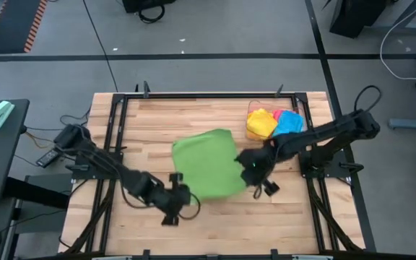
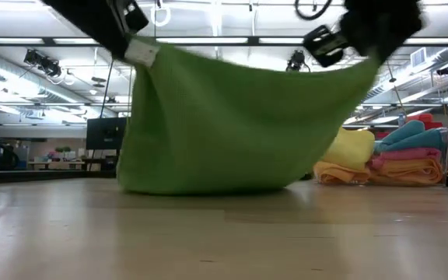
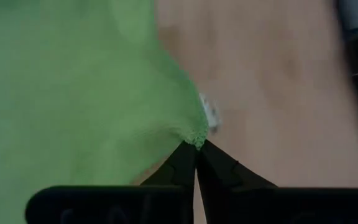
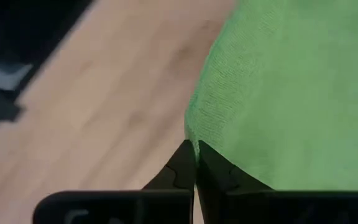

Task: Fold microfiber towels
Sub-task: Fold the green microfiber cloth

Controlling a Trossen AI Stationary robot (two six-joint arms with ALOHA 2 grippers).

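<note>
Green microfiber, soft and finely looped, makes up the one towel being worked: the green towel [image 1: 206, 163] is a square cloth with a small white tag [image 3: 211, 113] at one corner. It lies near the middle of the wooden counter [image 1: 157, 119], with its near edge lifted. In the low view it hangs as a sagging sheet between two raised corners, its belly resting on the wood. Its long axis in that hanging shape runs from about 8 o'clock to 3 o'clock across the counter.

The left hand [image 1: 181, 193] sits at about 7 o'clock of the cloth, fingers pressed together and clamped on the tagged corner; its wrist view shows the tips pinching the hem. The right hand [image 1: 250, 167] is at about 3 o'clock of the cloth, fingers likewise together and clamped on another corner, the green edge running into the tips in its own wrist view.

Farther back, at roughly 1 o'clock from the green cloth and apart from it, sits a pile of other towels near the far right corner of the counter. Counted from above: one yellow towel [image 1: 261, 123], one blue towel [image 1: 289, 122], and a strip of one pink towel [image 2: 411, 158] between them; the low view also shows an orange towel [image 2: 411, 174] at the bottom.
</note>
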